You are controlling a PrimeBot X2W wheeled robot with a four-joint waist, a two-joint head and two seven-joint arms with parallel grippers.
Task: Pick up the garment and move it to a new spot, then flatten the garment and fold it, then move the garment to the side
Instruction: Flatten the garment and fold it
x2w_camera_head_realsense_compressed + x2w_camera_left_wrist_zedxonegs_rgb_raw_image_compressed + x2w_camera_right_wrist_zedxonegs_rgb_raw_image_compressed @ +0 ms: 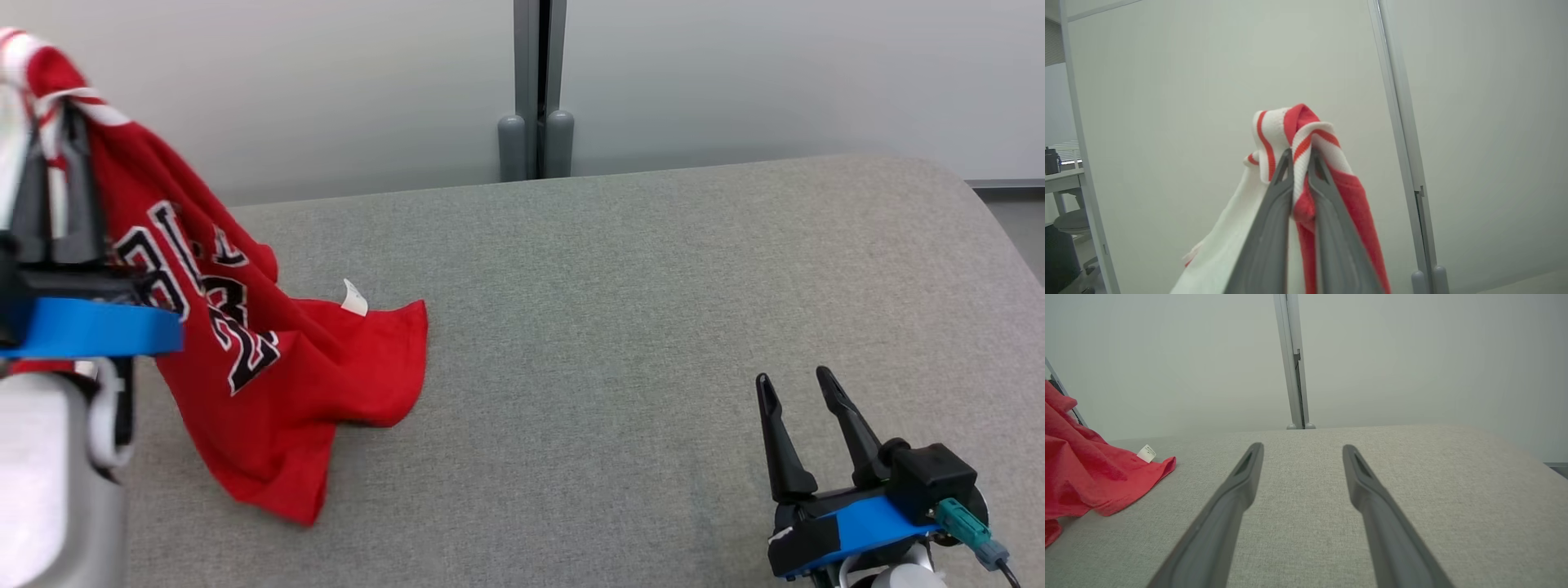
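Note:
The garment [269,367] is a red jersey with black-and-white lettering and red-and-white striped trim. It hangs from my left gripper [57,102] at the far left of the head view, its lower part draped on the grey padded surface [620,327]. In the left wrist view my left gripper [1300,157] is shut on the garment's striped trim [1306,134]. My right gripper [790,380] stands open at the lower right, well above the surface, with nothing between its fingers. In the right wrist view the right gripper [1302,451] points across the surface, the garment [1090,473] off to its left.
A pale wall with a grey vertical post [536,90] runs behind the surface. The surface's rounded right edge [1000,220] drops off toward the floor. A desk and stool [1065,196] stand far left in the left wrist view.

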